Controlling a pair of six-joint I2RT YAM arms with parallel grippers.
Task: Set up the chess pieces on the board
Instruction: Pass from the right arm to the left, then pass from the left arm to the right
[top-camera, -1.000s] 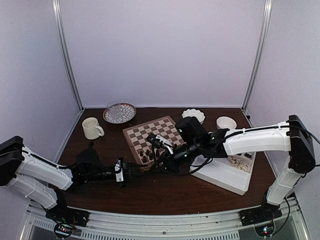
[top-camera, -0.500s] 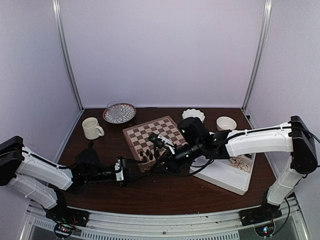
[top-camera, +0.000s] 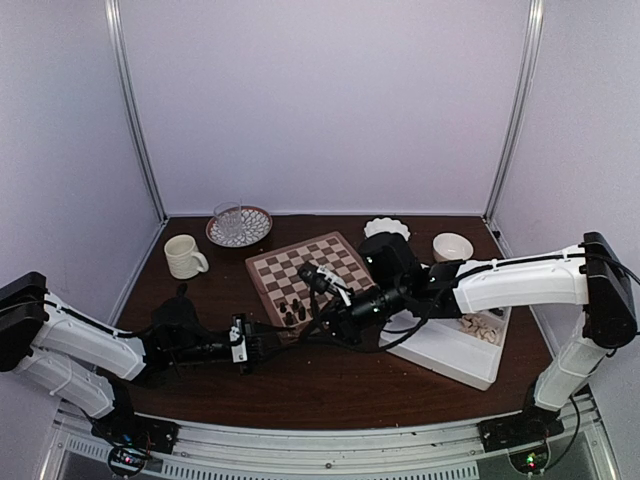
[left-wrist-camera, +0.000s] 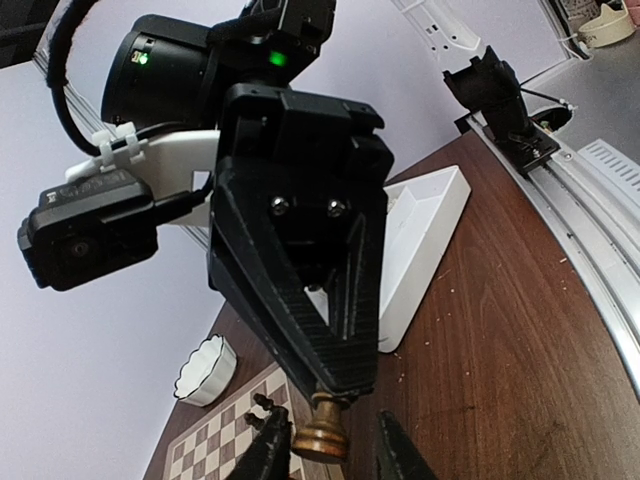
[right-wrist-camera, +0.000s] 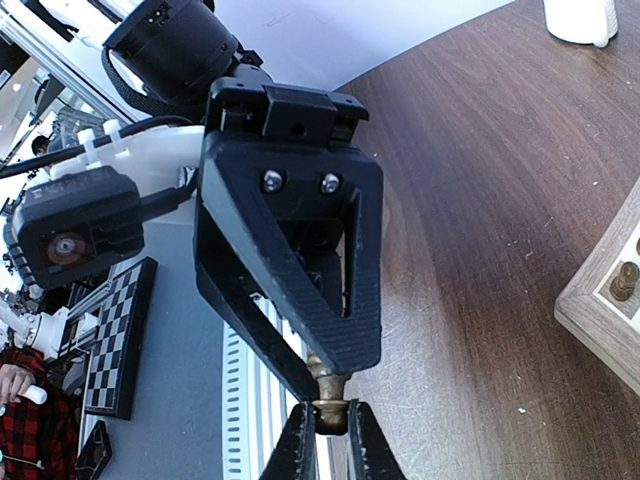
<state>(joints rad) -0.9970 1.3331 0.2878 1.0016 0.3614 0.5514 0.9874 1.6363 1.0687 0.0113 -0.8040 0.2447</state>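
A brown chess piece (left-wrist-camera: 322, 432) hangs in the air between my two grippers, just in front of the board (top-camera: 308, 262). My right gripper (right-wrist-camera: 333, 440) is shut on its narrow top end (right-wrist-camera: 330, 402). My left gripper (left-wrist-camera: 332, 450) faces it with fingers on either side of the wide base; one finger is beside the base and a gap shows at the other. From above, both grippers meet near the board's front corner (top-camera: 298, 334). A few dark chess pieces (top-camera: 293, 308) stand on the board's near edge. Cream pieces (top-camera: 482, 325) lie in the white tray (top-camera: 440, 355).
A cream mug (top-camera: 183, 256) and a glass on a patterned plate (top-camera: 238, 225) stand at the back left. A fluted white dish (top-camera: 387, 230) and a small bowl (top-camera: 452, 245) sit behind the board and tray. The right arm reaches across the tray's far side.
The right gripper has kept its hold on the piece. The left gripper's fingers opened wider and have come partly back in around the base. Both arms have barely shifted.
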